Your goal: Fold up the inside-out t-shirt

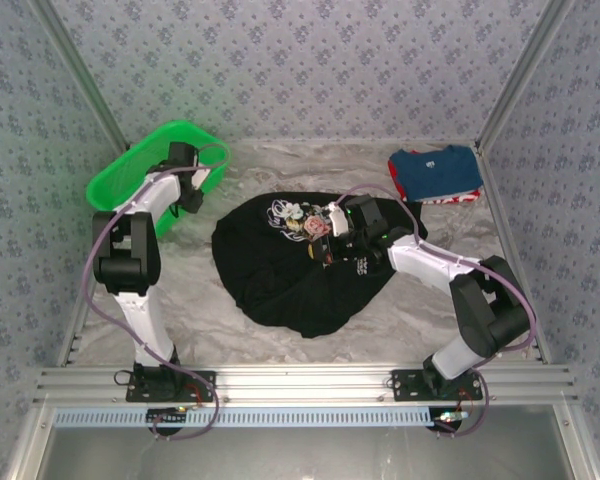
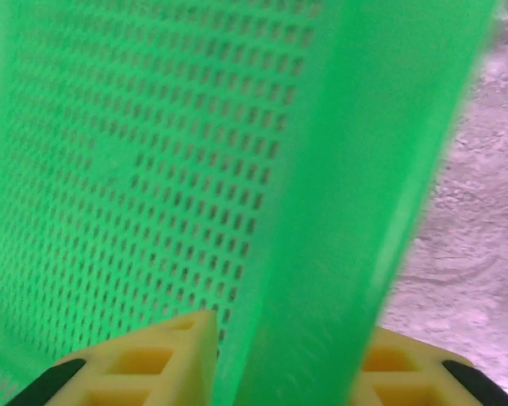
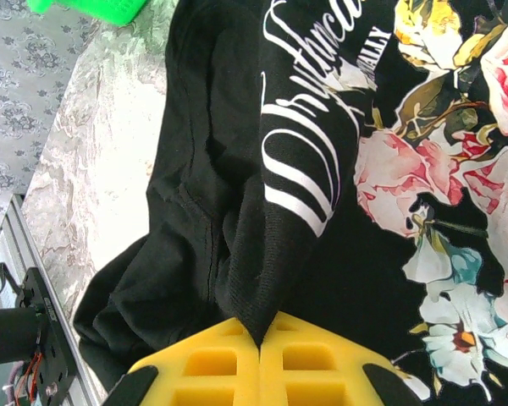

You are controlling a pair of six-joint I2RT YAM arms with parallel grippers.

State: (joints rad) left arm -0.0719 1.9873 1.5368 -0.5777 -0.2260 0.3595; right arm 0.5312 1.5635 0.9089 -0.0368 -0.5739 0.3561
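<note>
The black t-shirt [image 1: 280,285] lies crumpled in the middle of the table, its floral print and white script [image 1: 298,218] facing up. My right gripper [image 1: 327,240] sits on the shirt's upper right part, beside the print. In the right wrist view it [image 3: 261,331] is shut on a raised ridge of black fabric [image 3: 275,254], with the print [image 3: 432,169] to the right. My left gripper [image 1: 193,198] is at the green basket [image 1: 130,175]; in the left wrist view its yellow fingers [image 2: 182,351] straddle the basket's rim [image 2: 339,254], closing on it.
A folded blue shirt with red trim [image 1: 435,175] lies at the back right. The green perforated basket stands tilted at the back left against the wall [image 1: 40,150]. Bare marbled table [image 1: 420,310] shows around the black shirt. A metal rail [image 1: 300,385] runs along the near edge.
</note>
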